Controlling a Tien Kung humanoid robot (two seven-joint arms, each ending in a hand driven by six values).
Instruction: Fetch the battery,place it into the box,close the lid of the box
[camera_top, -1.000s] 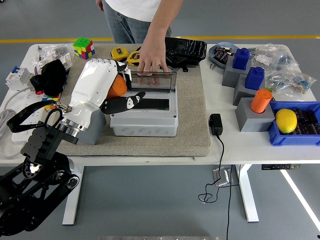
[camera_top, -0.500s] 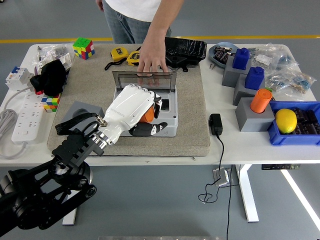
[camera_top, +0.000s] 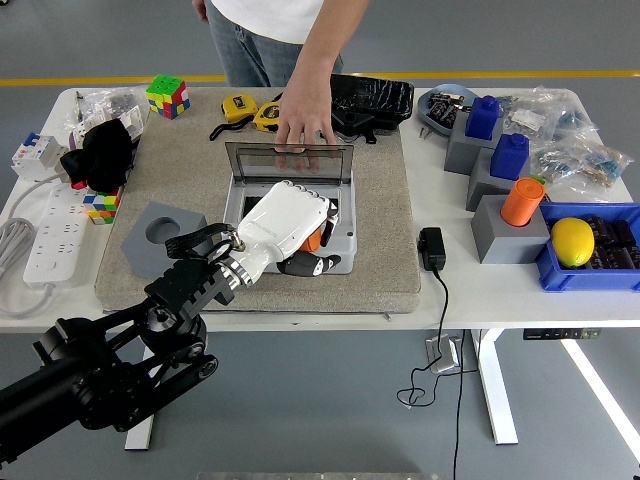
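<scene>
Battery (camera_top: 313, 241), an orange cylinder, shows only as a sliver beneath the robot's left hand (camera_top: 290, 228), whose white-shelled fingers are curled around it directly over the open box (camera_top: 340, 238). The grey box sits on a tan mat (camera_top: 380, 230) in the middle of the white worktop (camera_top: 450, 280), its clear lid (camera_top: 289, 160) raised upright at the far edge. A person standing on the far side presses the fingertips of one hand (camera_top: 303, 122) against the top of that lid, holding it up. The left arm (camera_top: 130, 340) reaches in from the lower left corner of the head view, crossing the worktop's near edge.

Just left of the box, on the mat, sits a grey holder block (camera_top: 158, 235) with a round empty socket. Farther left lie a white power strip (camera_top: 45, 240), a black cloth (camera_top: 98, 155) and two colour cubes, one (camera_top: 167, 96) near the far edge. Two yellow tape measures (camera_top: 252, 108) and a black tray (camera_top: 372, 100) lie behind the box. To the right, a second orange battery (camera_top: 522, 201) stands upright in a grey block (camera_top: 508, 236), beside blue pieces (camera_top: 483, 117) on similar blocks and a lemon (camera_top: 572, 241) in a blue bin (camera_top: 590, 270). A black power adapter (camera_top: 432, 248) rests near the mat's right edge, its cable hanging over the worktop's front.
</scene>
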